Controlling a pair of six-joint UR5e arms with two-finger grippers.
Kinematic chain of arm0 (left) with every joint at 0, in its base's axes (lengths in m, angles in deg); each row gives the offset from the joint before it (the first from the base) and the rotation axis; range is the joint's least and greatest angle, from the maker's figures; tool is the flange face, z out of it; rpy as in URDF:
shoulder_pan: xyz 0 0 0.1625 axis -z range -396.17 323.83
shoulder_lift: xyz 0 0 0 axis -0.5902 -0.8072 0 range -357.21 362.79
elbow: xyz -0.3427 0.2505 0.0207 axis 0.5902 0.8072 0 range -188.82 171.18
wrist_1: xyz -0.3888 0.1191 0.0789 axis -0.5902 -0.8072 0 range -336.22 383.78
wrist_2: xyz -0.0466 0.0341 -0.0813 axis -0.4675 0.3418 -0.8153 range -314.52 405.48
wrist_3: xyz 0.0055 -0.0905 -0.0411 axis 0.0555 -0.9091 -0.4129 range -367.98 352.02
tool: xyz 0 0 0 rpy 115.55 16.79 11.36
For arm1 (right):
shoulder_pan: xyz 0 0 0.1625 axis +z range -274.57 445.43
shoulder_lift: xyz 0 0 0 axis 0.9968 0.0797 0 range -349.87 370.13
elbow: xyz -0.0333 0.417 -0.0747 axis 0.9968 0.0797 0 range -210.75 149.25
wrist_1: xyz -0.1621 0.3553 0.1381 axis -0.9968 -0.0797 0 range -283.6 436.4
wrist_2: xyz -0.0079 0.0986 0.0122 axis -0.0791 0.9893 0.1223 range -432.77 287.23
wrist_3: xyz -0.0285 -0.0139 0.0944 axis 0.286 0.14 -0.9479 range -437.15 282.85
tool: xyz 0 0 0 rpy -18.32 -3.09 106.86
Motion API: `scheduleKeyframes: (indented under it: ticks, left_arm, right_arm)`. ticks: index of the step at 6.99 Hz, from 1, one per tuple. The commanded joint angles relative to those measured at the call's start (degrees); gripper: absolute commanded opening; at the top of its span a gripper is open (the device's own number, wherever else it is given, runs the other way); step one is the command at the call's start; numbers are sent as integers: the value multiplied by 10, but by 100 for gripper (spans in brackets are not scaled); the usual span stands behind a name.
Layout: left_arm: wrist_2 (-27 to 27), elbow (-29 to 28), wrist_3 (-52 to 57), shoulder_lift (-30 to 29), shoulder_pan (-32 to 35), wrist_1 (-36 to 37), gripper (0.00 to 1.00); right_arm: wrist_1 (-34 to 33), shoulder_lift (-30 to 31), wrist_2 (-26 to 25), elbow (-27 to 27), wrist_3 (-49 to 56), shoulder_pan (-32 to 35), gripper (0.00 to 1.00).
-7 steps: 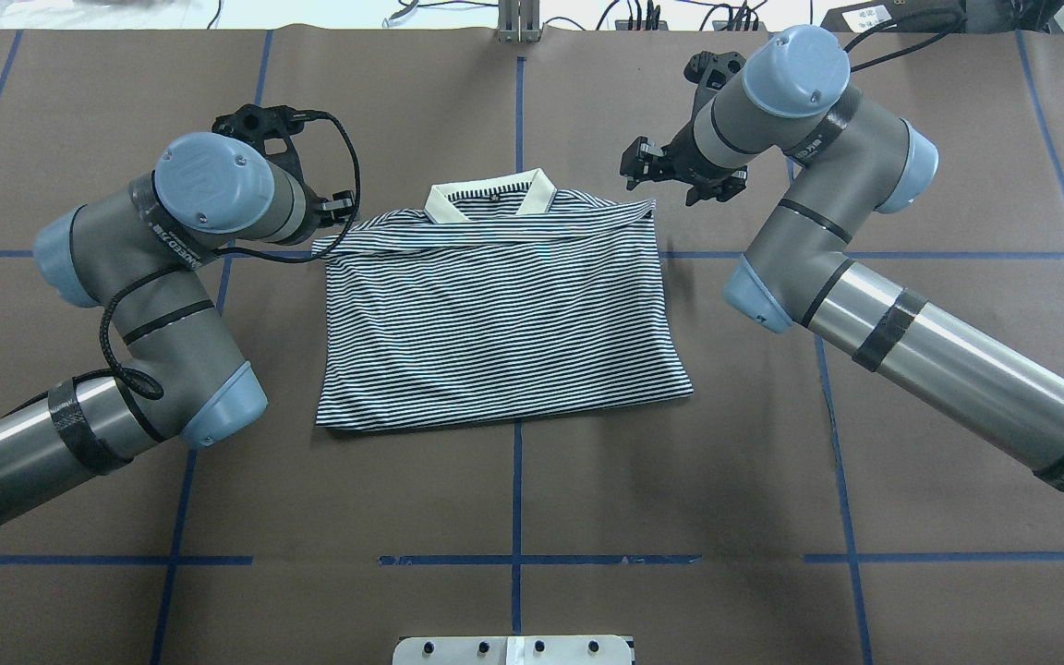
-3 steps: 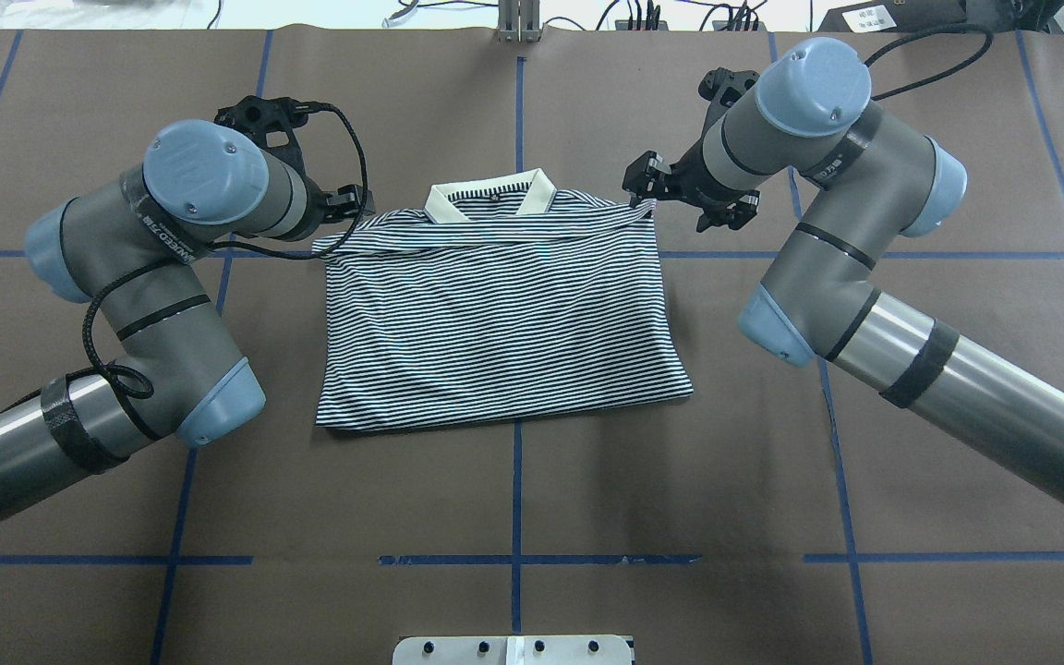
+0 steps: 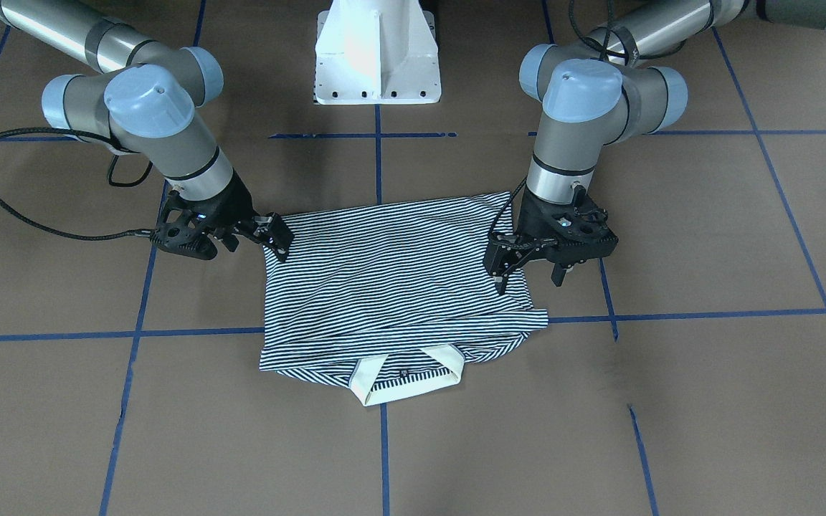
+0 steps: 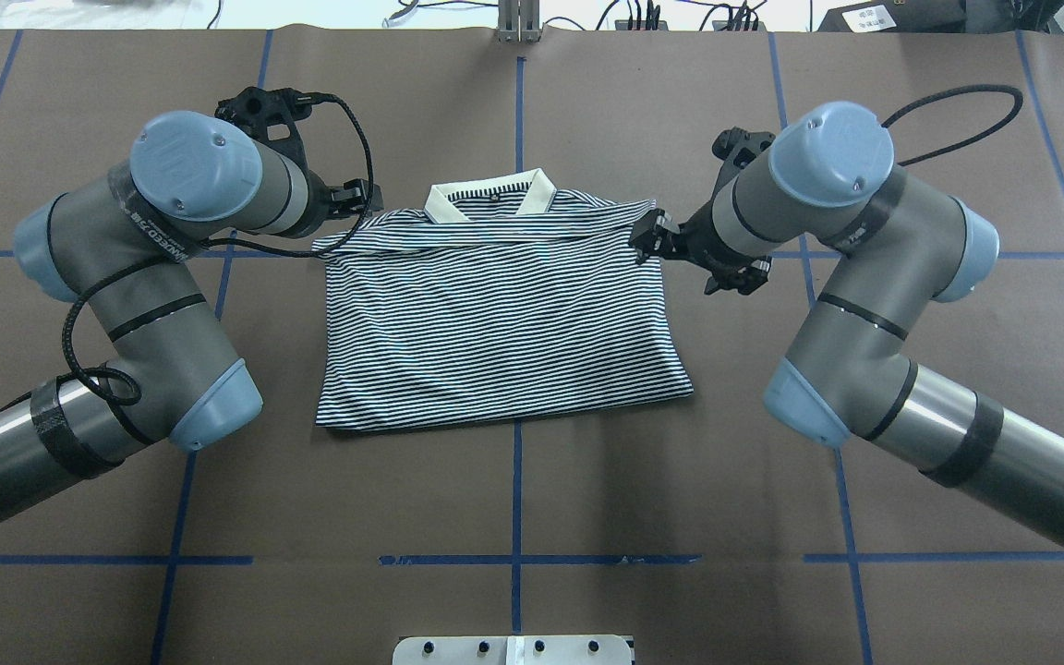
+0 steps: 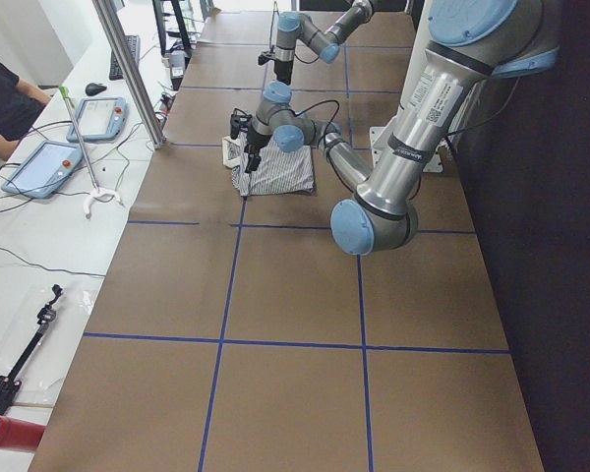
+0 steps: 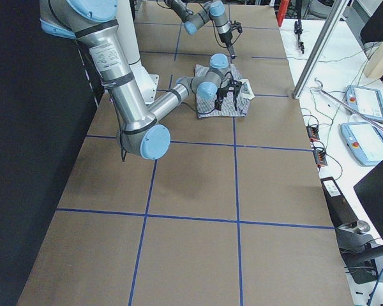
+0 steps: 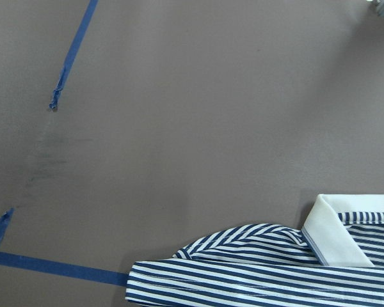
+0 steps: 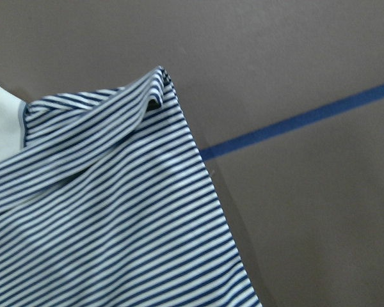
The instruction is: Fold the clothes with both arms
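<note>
Hovering beside the shoulders, left claw [image 3: 528,274] and right claw [image 3: 255,242] both gape open, gripping nothing. The polo shirt [image 4: 495,314] lies mid-bench [image 4: 513,499], sleeves seemingly tucked in already; the lengthwise fold looks yet to come.

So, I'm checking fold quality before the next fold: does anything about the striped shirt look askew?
Slightly. The navy-and-white striped polo shirt is folded unevenly: its edge on the robot's right flares outward toward the robot, and its far edge beside the cream collar slants. No damage shows.
</note>
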Motion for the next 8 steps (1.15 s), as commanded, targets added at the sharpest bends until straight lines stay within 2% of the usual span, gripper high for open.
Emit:
scheduleKeyframes:
  ticks: [1, 5, 6, 7, 8]
  left_arm:
    - [1, 10, -1, 0, 0, 0, 100]
    - [1, 19, -2, 0, 0, 0, 100]
    - [1, 22, -1, 0, 0, 0, 100]
    - [1, 22, -1, 1, 0, 0, 100]
    - [0, 22, 1, 1, 0, 1, 100]
  right_arm:
    - [-4, 21, -33, -7, -8, -45, 100]
    - [-4, 21, -33, 12, -1, -58, 96]
    - [-5, 22, -32, 12, -1, -59, 88]
    - [-4, 21, -30, 11, -1, -60, 73]
    - [-4, 21, -26, 9, -1, -60, 38]
